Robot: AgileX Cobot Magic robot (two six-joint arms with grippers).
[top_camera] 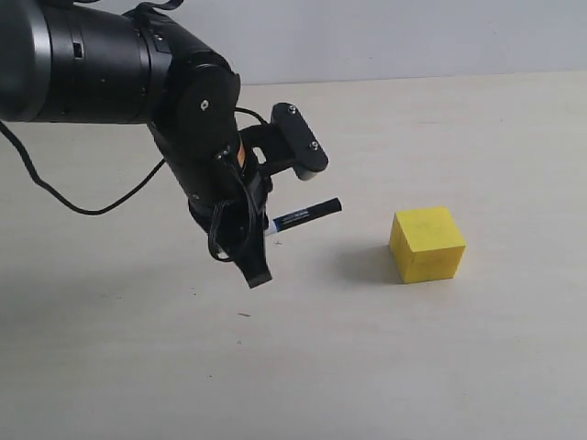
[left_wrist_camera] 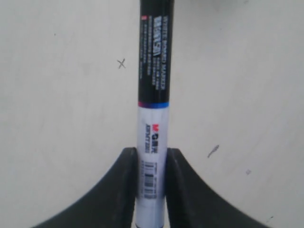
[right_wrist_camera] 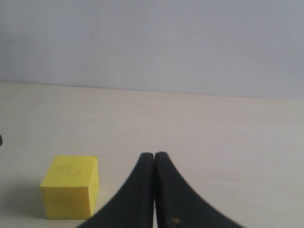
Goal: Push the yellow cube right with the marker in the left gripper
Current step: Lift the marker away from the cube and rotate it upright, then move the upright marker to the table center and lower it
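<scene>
The yellow cube (top_camera: 426,243) sits on the pale tabletop at the right of the exterior view. My left gripper (top_camera: 264,240) is shut on the marker (top_camera: 307,214), whose black capped end points right toward the cube and stops a short way from its left face. In the left wrist view both fingers (left_wrist_camera: 124,180) press the white labelled barrel of the marker (left_wrist_camera: 153,95), and the gripper (left_wrist_camera: 152,151) hangs over bare table. My right gripper (right_wrist_camera: 154,154) is shut on nothing, with the cube (right_wrist_camera: 69,192) beside it; the exterior view does not show it.
A loose black cable (top_camera: 83,206) hangs from the left arm toward the table at the left. A grey wall (top_camera: 413,37) backs the far edge of the table (top_camera: 413,367). Small dark specks (left_wrist_camera: 213,151) mark the surface.
</scene>
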